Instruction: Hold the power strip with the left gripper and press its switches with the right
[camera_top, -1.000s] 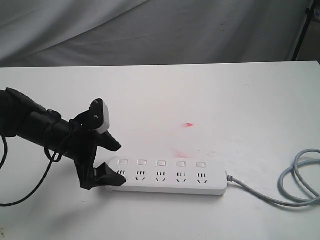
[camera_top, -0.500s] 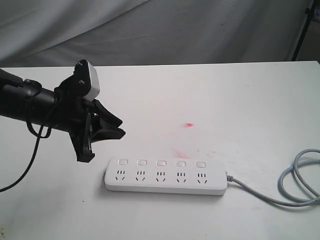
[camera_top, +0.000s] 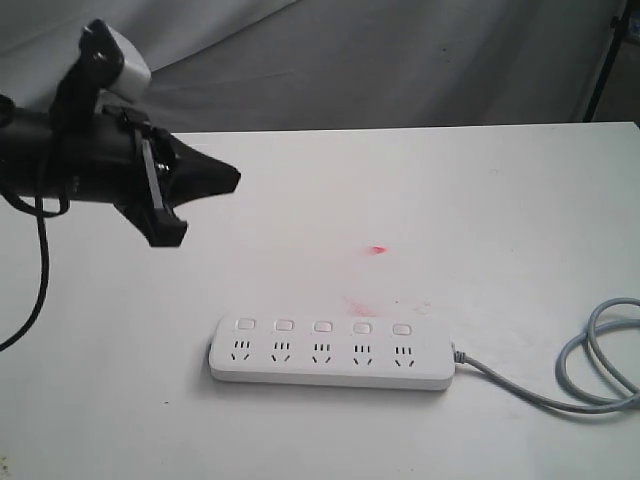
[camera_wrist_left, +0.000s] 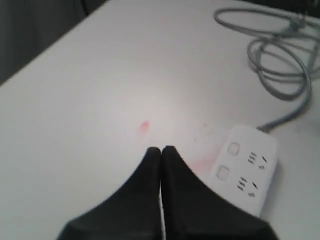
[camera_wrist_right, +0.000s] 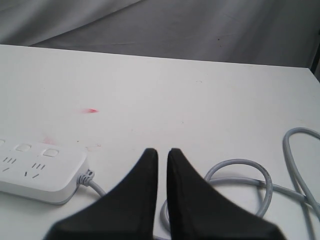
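The white power strip (camera_top: 330, 365) lies flat on the table with nothing touching it, its row of five switches (camera_top: 322, 326) facing up. Its grey cord (camera_top: 590, 370) loops off to the right. My left gripper (camera_top: 232, 177) hangs high above the table, back and left of the strip, with its pointed black jaws pressed together on nothing. The left wrist view shows its tips (camera_wrist_left: 161, 150) over bare table beside the strip's end (camera_wrist_left: 245, 165). My right gripper (camera_wrist_right: 162, 151) is out of the exterior view; it hovers over the cord (camera_wrist_right: 240, 175) near the strip's cord end (camera_wrist_right: 35, 172), jaws nearly touching, holding nothing.
The white table (camera_top: 480, 220) carries small red smudges (camera_top: 377, 249) behind the strip. A grey cloth backdrop (camera_top: 400, 60) hangs behind the far edge. A black stand leg (camera_top: 605, 60) shows at the back right.
The left gripper has let go of the strip's left end, risen, pulled back to the upper left and closed its jaws. The strip has not moved.
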